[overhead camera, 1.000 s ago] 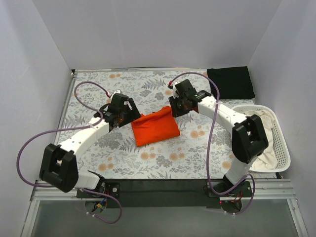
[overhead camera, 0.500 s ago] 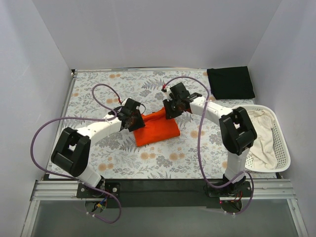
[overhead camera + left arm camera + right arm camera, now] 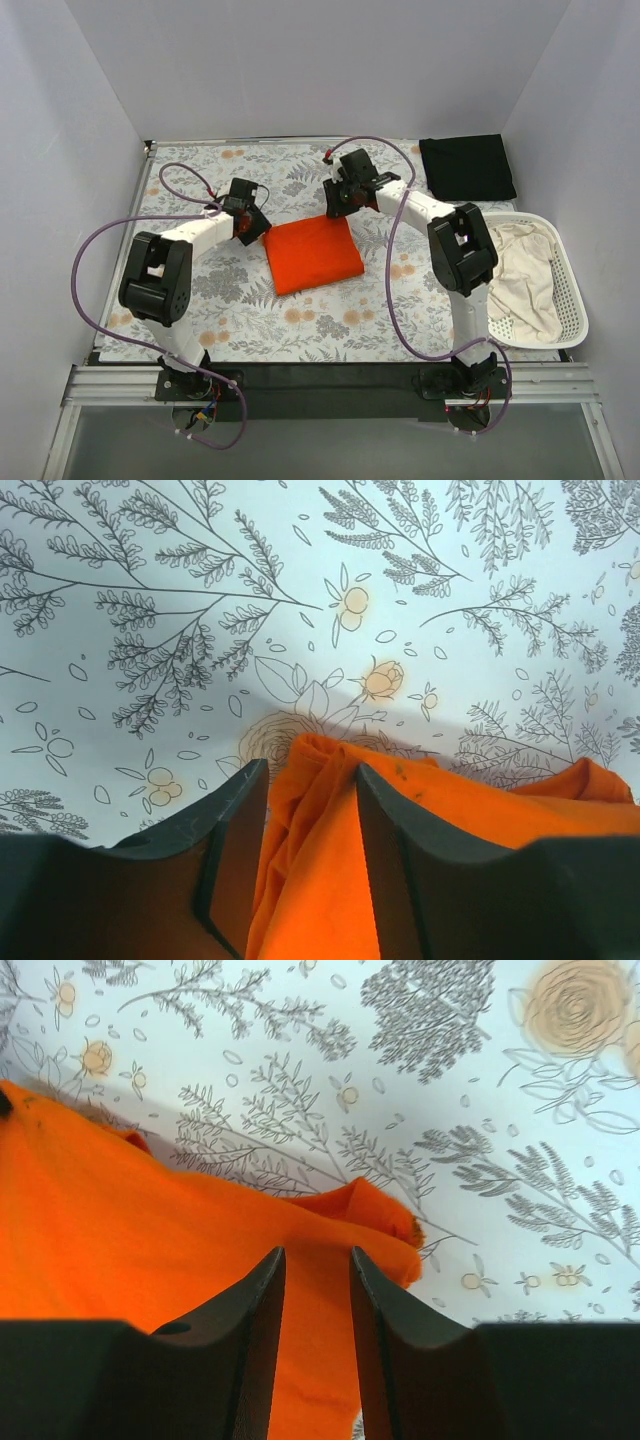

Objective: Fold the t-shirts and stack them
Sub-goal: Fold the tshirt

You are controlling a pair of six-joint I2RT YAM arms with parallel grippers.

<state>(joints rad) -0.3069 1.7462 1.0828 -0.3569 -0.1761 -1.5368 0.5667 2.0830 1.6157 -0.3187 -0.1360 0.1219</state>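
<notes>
Two far corners of the folded orange t-shirt (image 3: 312, 255), lying on the floral surface (image 3: 200, 180), sit near partly open fingers, not pinched. An uneven pull or a thin bite could skew or open the fold. Both arms reach forward with elbows bowed outward, the left end effector (image 3: 258, 228) and right end effector (image 3: 336, 210) held low. The black t-shirt (image 3: 466, 167) lies well to the right of the right end effector.
</notes>
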